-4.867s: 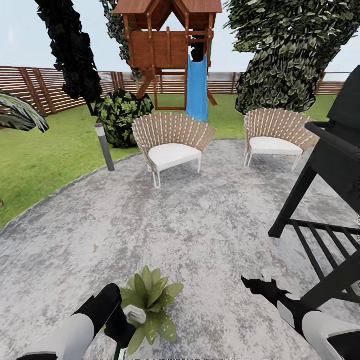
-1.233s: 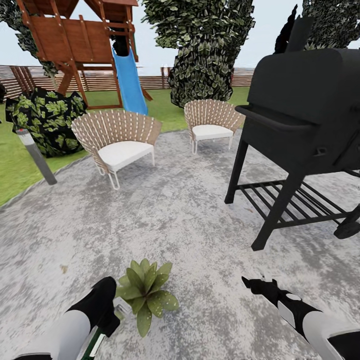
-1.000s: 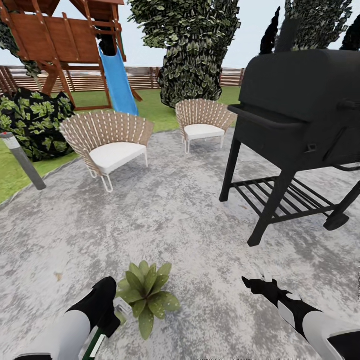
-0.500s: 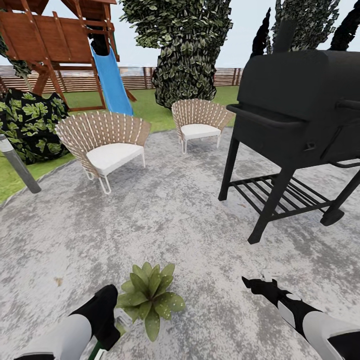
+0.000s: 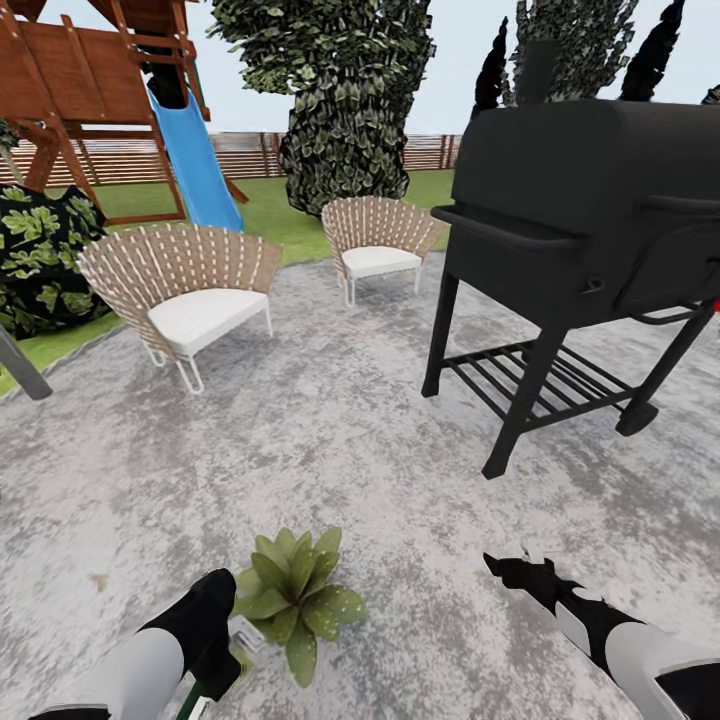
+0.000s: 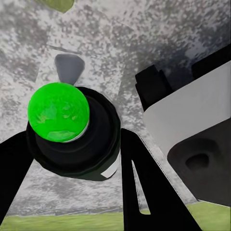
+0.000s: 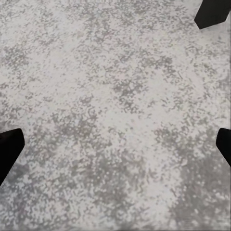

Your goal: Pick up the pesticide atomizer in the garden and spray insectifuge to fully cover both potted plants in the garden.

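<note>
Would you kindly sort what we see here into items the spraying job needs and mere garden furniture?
For the job:
- pesticide atomizer, in the left pincer
- potted plant

Just standing about:
- black grill
- two wicker chairs
- playset slide

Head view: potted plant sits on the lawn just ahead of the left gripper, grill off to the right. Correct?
Not quite. In the head view the potted plant stands on the grey paved patio, not the lawn. The rest holds: it is just ahead of the left gripper, and the grill is to the right.
</note>
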